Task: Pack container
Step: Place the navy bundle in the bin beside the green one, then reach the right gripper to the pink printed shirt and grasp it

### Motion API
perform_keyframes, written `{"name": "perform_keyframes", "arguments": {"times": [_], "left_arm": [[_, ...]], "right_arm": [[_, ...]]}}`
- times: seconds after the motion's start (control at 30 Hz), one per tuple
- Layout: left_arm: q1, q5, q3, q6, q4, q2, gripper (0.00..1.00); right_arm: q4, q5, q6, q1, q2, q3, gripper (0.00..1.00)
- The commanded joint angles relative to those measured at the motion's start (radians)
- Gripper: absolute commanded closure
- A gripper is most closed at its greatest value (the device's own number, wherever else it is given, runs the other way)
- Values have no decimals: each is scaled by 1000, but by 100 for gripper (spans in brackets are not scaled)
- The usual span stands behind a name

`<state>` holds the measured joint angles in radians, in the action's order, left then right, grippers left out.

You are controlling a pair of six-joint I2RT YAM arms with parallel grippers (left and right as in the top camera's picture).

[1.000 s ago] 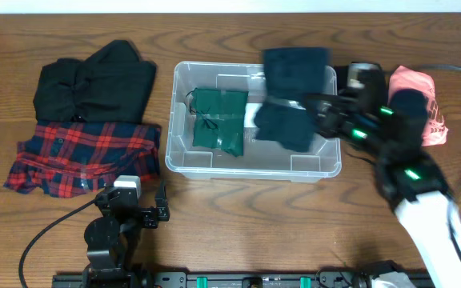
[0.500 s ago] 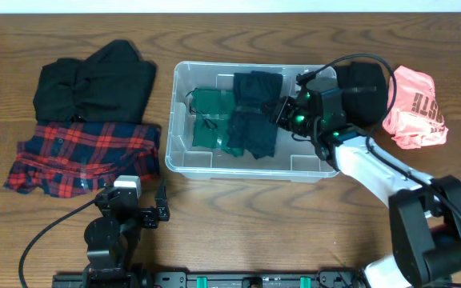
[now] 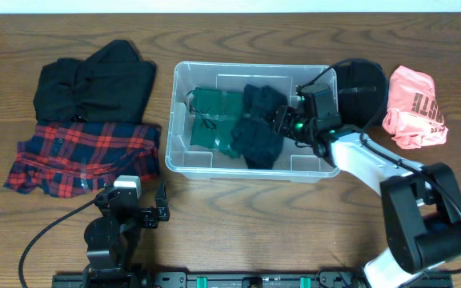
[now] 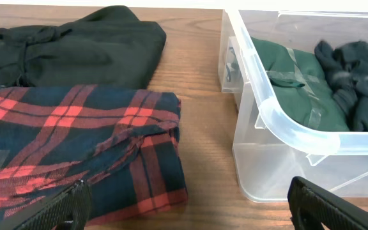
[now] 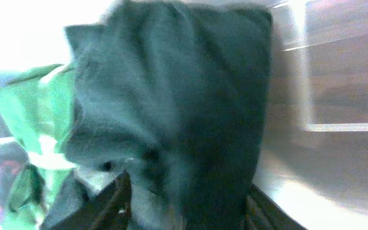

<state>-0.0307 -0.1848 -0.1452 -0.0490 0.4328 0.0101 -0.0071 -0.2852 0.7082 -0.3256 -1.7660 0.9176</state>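
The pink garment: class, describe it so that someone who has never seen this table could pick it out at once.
Find the clear container mid-table. Right of it, past a black garment, lies the pink garment. It alone is pink, with dark lettering.

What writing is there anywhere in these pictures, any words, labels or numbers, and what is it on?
Pink garment: dark block lettering is printed on it, but it is turned sideways, creased and too small to read.
Clear plastic container, red plaid shirt, black garment, green garment: no writing shows on any of them.
So nothing here can be quoted.
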Motion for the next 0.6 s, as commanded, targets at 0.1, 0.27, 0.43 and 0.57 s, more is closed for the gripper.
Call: {"name": "perform_keyframes", "arguments": {"times": [0.1,0.27,0.43,0.57], "left_arm": [[4,-14,20,5,0,-6,2],[4,-14,19,5,-1,-6,2],[4,-14,20,5,0,-6,2],[4,-14,20,5,0,-6,2]], "right_arm": [[-205,67,-320,21,235,137,41],[-261,44,-410,31,403,195,36],[-331,240,-440,61,504,197,41],[-423,303,-426,232,546,197,29]]}}
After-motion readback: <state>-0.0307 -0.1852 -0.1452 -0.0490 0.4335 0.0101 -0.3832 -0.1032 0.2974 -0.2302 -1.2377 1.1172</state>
